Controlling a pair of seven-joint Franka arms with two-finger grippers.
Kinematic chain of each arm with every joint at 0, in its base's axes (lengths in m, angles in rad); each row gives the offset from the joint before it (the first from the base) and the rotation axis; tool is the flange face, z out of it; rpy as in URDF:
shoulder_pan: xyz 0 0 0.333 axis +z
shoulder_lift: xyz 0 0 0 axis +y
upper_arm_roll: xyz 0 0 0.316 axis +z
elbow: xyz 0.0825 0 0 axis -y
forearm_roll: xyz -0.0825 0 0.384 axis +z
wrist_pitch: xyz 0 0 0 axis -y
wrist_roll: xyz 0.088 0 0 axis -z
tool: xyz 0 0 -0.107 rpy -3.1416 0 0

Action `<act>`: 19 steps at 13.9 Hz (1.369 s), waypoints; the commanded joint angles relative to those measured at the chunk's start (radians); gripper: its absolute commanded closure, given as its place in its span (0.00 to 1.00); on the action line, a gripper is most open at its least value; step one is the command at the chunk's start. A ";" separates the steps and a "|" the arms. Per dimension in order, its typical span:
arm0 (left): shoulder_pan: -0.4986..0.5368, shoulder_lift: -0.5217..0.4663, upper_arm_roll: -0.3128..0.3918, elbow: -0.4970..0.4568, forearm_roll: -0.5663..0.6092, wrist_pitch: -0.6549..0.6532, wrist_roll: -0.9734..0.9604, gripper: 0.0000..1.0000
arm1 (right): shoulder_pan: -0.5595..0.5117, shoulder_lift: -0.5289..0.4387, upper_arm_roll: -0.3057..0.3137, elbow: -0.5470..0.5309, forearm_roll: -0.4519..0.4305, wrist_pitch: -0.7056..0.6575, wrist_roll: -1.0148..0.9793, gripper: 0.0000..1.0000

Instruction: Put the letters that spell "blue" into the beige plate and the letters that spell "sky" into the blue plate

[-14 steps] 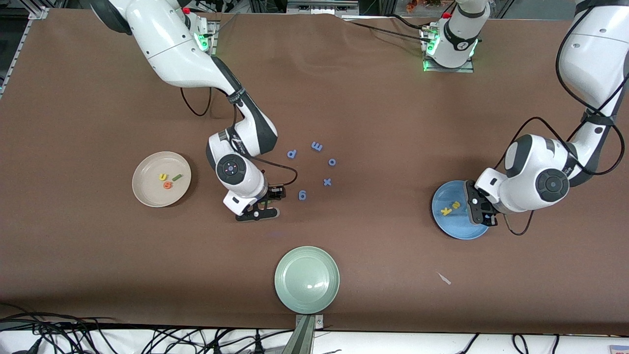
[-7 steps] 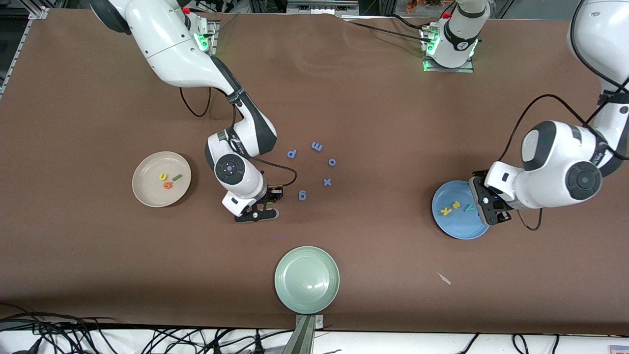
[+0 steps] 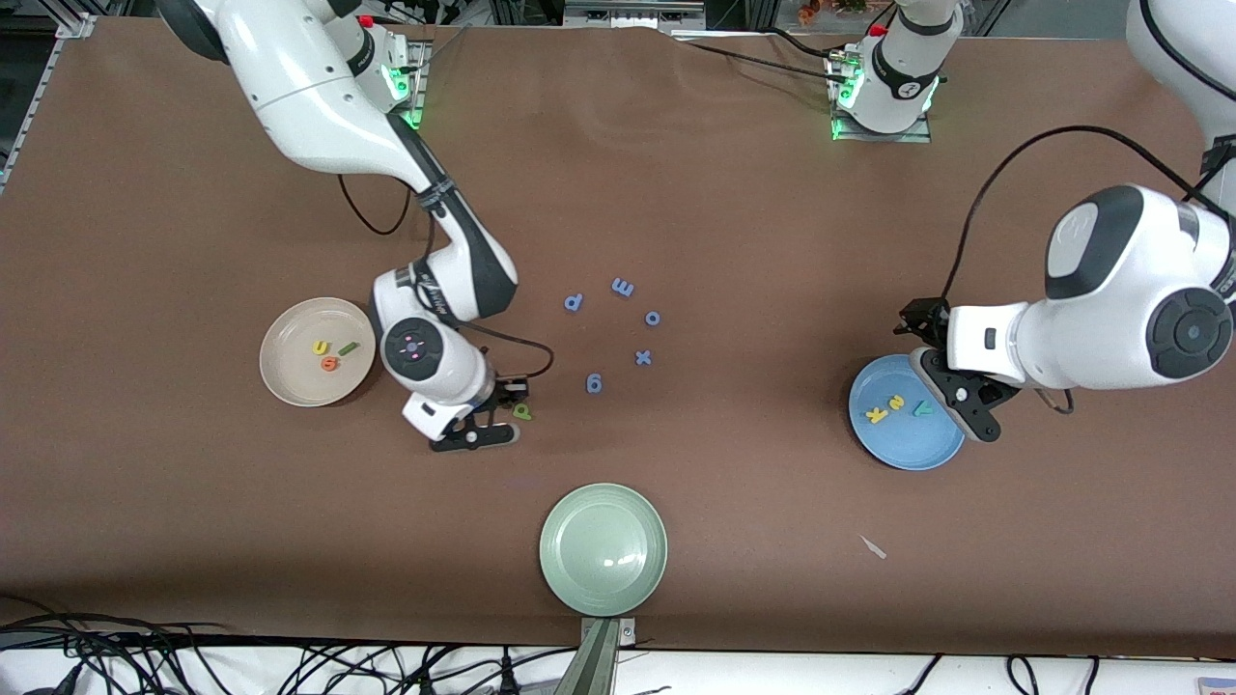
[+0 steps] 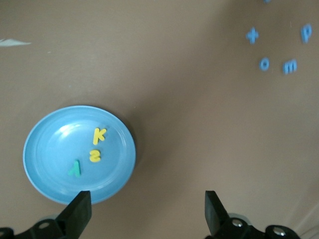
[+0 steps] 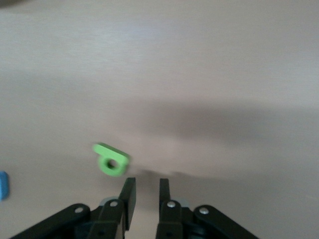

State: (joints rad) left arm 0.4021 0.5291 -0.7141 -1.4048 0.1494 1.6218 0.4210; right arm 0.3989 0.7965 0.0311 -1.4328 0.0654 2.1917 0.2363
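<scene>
The olive-green b (image 3: 522, 411) (image 5: 110, 160) lies on the table just outside my right gripper (image 3: 497, 413) (image 5: 147, 186). That gripper's fingers stand almost together with nothing between them. The beige plate (image 3: 290, 376) holds the yellow u (image 3: 320, 347), the dark green l (image 3: 349, 348) and the orange e (image 3: 330, 364). The blue plate (image 3: 908, 449) (image 4: 55, 144) holds the yellow k (image 3: 877, 414) (image 4: 99, 134), the yellow s (image 3: 896, 403) (image 4: 94, 156) and the teal y (image 3: 923, 408) (image 4: 75, 168). My left gripper (image 3: 944, 375) (image 4: 144, 204) hangs open and empty over the plate's rim.
Several periwinkle-blue letters (image 3: 643, 357) (image 4: 264, 63) lie scattered in the middle of the table, the closest (image 3: 594, 383) beside the b. A pale green plate (image 3: 603, 579) sits near the front edge. A small white scrap (image 3: 874, 547) lies nearer the camera than the blue plate.
My left gripper opened, left the teal y in the blue plate and lifted away. My right gripper closed and slid toward the beige plate; the b now shows beside it.
</scene>
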 commanded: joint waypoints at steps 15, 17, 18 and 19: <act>-0.471 -0.531 0.679 -0.413 -0.151 0.242 -0.545 0.00 | 0.069 0.018 0.007 0.020 -0.007 0.040 -0.292 0.00; -0.471 -0.523 0.676 -0.407 -0.137 0.237 -0.548 0.00 | 0.066 0.018 0.007 0.023 -0.007 0.042 -0.438 0.00; -0.471 -0.515 0.677 -0.398 -0.133 0.231 -0.548 0.00 | 0.066 0.020 0.006 0.025 -0.007 0.048 -0.492 0.00; -0.471 -0.509 0.679 -0.393 -0.133 0.231 -0.550 0.00 | 0.067 0.023 0.007 0.025 -0.007 0.057 -0.530 0.00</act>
State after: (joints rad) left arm -0.0621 0.0280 -0.0411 -1.7874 -0.0130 1.8438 -0.1139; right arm 0.4670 0.8086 0.0368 -1.4275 0.0639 2.2372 -0.2006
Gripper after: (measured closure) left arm 0.000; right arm 0.000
